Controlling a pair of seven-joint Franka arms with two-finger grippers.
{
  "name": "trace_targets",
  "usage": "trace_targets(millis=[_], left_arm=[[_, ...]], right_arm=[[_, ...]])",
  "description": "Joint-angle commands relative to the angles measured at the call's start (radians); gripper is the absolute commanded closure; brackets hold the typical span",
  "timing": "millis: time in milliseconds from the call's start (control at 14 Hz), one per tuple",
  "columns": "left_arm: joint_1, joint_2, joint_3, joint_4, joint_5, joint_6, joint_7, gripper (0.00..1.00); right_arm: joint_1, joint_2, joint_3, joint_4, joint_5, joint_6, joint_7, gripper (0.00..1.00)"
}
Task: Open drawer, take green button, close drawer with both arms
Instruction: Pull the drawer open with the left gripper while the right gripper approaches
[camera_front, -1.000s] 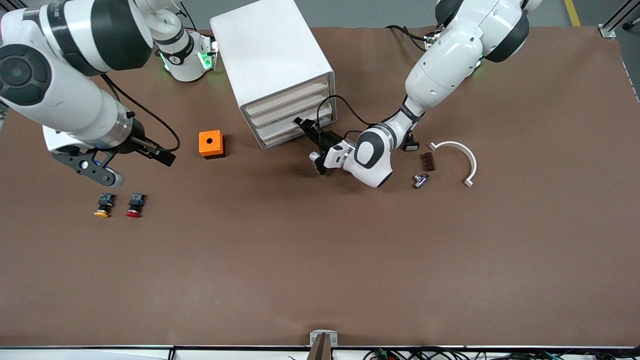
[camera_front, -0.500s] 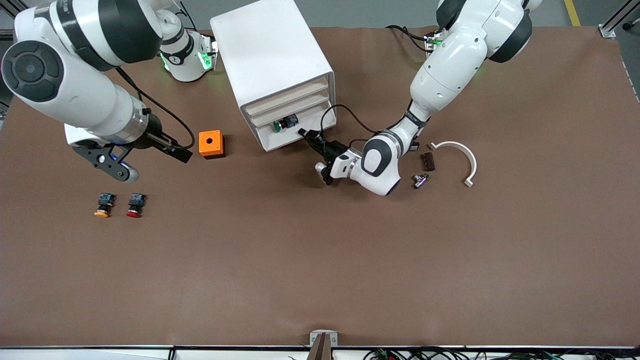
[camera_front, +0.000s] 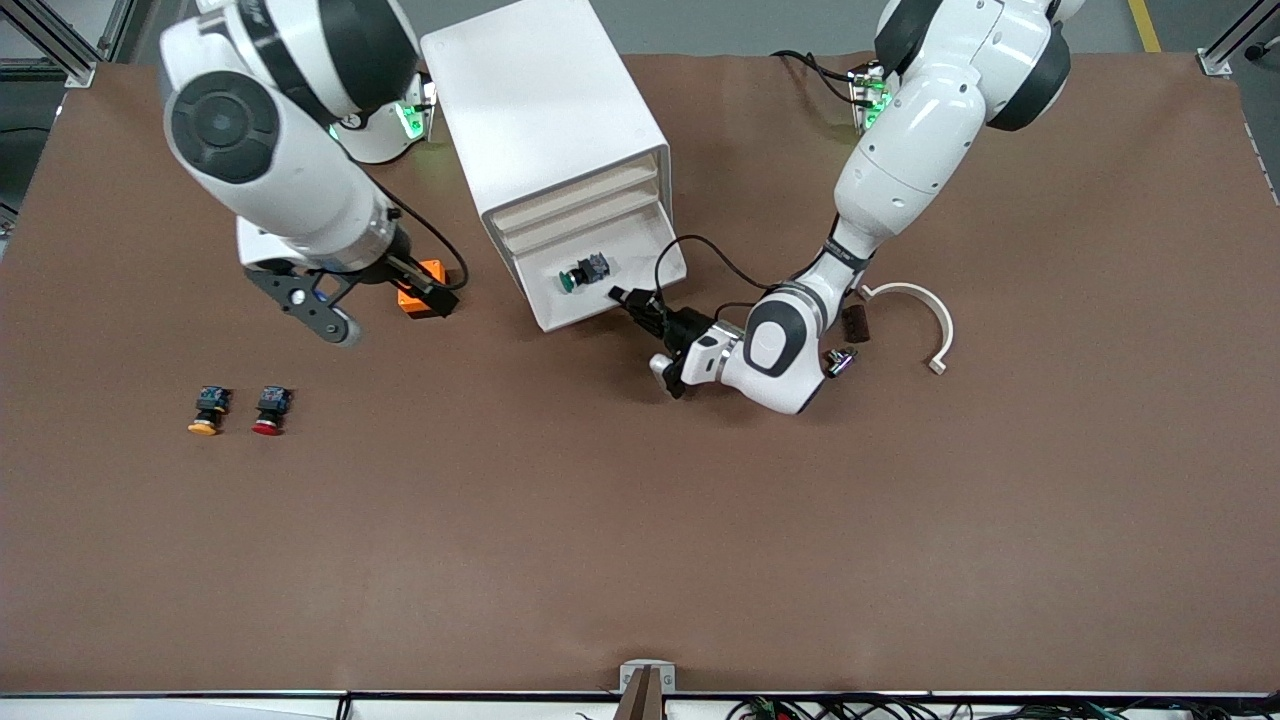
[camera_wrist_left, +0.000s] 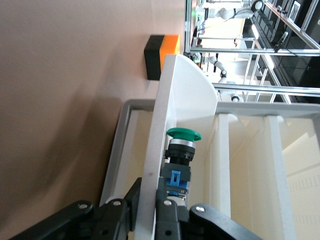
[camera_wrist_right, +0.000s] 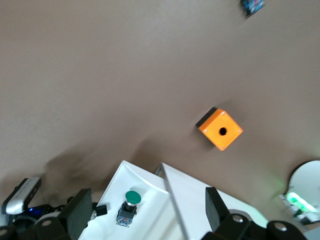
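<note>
Where the drawer (camera_front: 600, 285) stands open, green button (camera_front: 583, 272) inside, beside left pincer (camera_front: 628, 299) clamped on its front.

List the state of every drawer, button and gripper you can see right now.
lowest drawer: pulled out of the cabinet, open.
two upper drawers: pushed in, shut.
green button: lying on its side in the lowest drawer, not held.
left gripper: shut on the lowest drawer's front edge.
right gripper: open, empty, over the orange box.
yellow button: lying on the table.
red button: lying on the table beside it.
</note>
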Motion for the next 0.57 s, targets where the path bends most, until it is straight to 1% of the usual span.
trace_targets(millis=[0, 143, 214, 286, 357, 500], left_arm=[[0.004, 0.044, 0.039, 0.034, 0.002, 0.045, -0.016, 0.94], [0.019, 0.046, 0.048, 0.053, 0.009, 0.045, -0.017, 0.94], [0.022, 0.046, 0.063, 0.056, 0.012, 0.043, -0.019, 0.94], [0.027, 0.046, 0.072, 0.064, 0.014, 0.04, -0.02, 0.94], [0.032, 0.046, 0.074, 0.065, 0.014, 0.04, -0.022, 0.93], [0.032, 0.041, 0.074, 0.065, 0.014, 0.04, -0.028, 0.9]], right_arm=[[0.063, -0.013, -0.006, -0.104, 0.01, 0.103, 0.118, 0.0], [0.117, -0.01, -0.006, -0.159, 0.013, 0.183, 0.204, 0.0], [0.138, 0.0, -0.006, -0.176, 0.021, 0.215, 0.232, 0.0], [0.143, 0.024, -0.006, -0.179, 0.05, 0.234, 0.235, 0.0], [0.149, 0.05, -0.006, -0.178, 0.1, 0.26, 0.236, 0.0], [0.165, 0.075, -0.008, -0.176, 0.117, 0.289, 0.255, 0.0]])
